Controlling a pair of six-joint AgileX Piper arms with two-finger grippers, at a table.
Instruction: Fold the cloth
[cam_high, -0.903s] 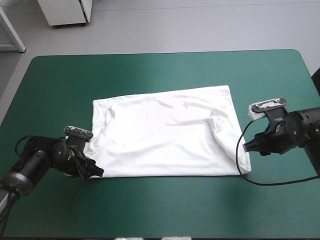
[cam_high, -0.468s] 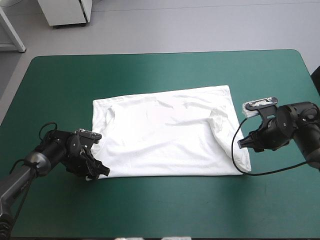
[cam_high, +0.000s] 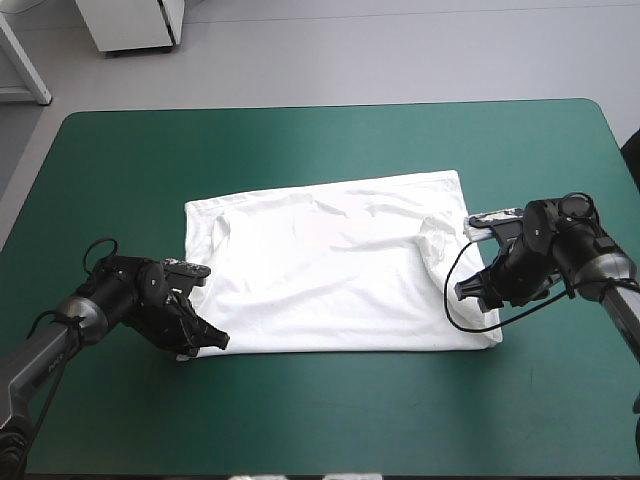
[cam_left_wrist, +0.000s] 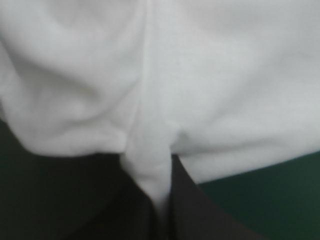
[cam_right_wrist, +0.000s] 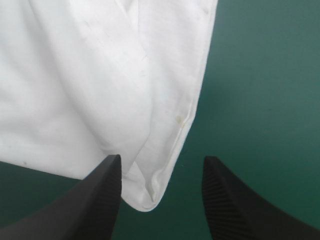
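Right now the T-shirt (cam_high: 330, 265) lies spread flat in the middle of the desk (cam_high: 330, 140), a white, roughly rectangular sheet on the teal-green cover (cam_high: 120, 170), well clear of every edge. Its surface is mostly smooth, with a few soft creases near the far edge and a rumpled sleeve (cam_high: 440, 245) folded in over the right side.

The left arm (cam_high: 120, 295) reaches in low from the near left, and the left jaws sit at the near-left corner of the T-shirt. From the left wrist view, the cloth (cam_left_wrist: 200, 75) fills nearly everything ahead, and a narrow tongue of it tapers down between the black fingers (cam_left_wrist: 200, 215), which are clenched on that pinch of fabric. Dark cover shows on either side under the hem.

The right arm (cam_high: 560, 250) comes in from the right, with the right jaws low at the near-right corner of the T-shirt. In the right wrist view the two fingers (cam_right_wrist: 100, 200) stand apart, released, and the rounded corner (cam_right_wrist: 147, 197) of the cloth (cam_right_wrist: 100, 75) lies on the cover between them, closer to one finger and just beside it. The other finger (cam_right_wrist: 235, 205) stands over bare cover, apart from the hem.
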